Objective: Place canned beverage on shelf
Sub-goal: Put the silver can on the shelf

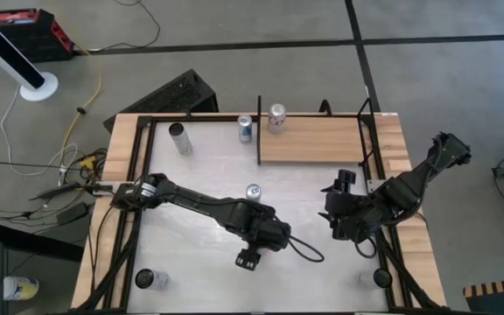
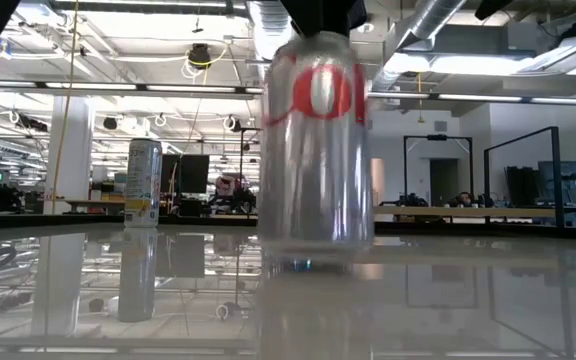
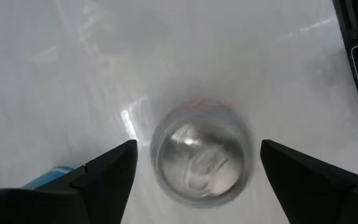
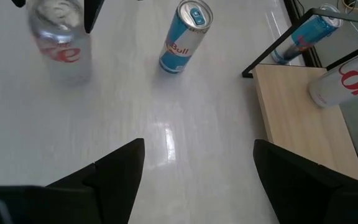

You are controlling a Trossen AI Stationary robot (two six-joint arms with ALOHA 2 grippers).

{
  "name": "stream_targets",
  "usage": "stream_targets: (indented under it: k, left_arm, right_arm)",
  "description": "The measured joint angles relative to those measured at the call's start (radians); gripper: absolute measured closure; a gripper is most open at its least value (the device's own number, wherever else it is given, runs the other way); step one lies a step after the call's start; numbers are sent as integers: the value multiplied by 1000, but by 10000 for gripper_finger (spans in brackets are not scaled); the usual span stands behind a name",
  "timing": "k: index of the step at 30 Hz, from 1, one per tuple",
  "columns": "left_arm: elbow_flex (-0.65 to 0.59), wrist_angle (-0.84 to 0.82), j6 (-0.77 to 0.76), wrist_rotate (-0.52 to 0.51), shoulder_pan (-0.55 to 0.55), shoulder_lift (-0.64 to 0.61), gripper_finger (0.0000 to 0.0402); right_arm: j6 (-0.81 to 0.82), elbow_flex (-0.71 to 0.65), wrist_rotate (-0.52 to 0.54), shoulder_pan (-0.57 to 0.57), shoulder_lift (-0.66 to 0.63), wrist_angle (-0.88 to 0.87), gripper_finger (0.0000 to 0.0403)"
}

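A silver canned beverage with red lettering [image 2: 316,150] is upright just above the white tabletop near the front middle. It also shows in the left wrist view [image 3: 201,158] and the right wrist view [image 4: 58,40]. My left gripper [image 1: 248,259] hangs open just above it, pointing down, one finger over each side of the can's top [image 3: 197,146], touching nothing. The gripper hides the can in the high view. The shelf [image 1: 318,142], a light wooden board with black posts, lies at the back, just right of centre, and bears another silver can [image 1: 276,116]. My right gripper [image 1: 332,206] is open and empty [image 4: 197,146], right of centre.
A blue can [image 1: 253,191] stands mid-table, close behind my left gripper. Another blue can [image 1: 245,129] stands by the shelf's left post, and a tall can [image 1: 178,137] at the far left. Two more cans [image 1: 151,278] [image 1: 376,277] stand at the front corners.
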Motion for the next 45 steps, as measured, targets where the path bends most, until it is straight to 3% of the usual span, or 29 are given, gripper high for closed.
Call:
stream_targets:
  k: [12, 20, 29, 36, 41, 45]
  left_arm:
    - [17, -2, 9, -29, 2, -6, 72]
    - [116, -180, -51, -40, -21, -8, 72]
    - [119, -394, -109, -222, -109, -84, 72]
    - [117, -401, -153, -298, -155, -238, 72]
    - [-27, -370, -210, -382, -183, -432, 72]
    - [-308, -251, -301, -459, -205, -650, 72]
  right_arm:
    - [-1, 0, 0, 0, 0, 1, 79]
    - [0, 0, 0, 0, 0, 21, 79]
    - [-50, 0, -1, -6, 7, 77, 79]
    - [-73, 0, 0, -53, 6, 133, 79]
    - [-123, 0, -6, -92, 16, 235, 79]
    - [-169, 0, -108, -105, 55, 375, 79]
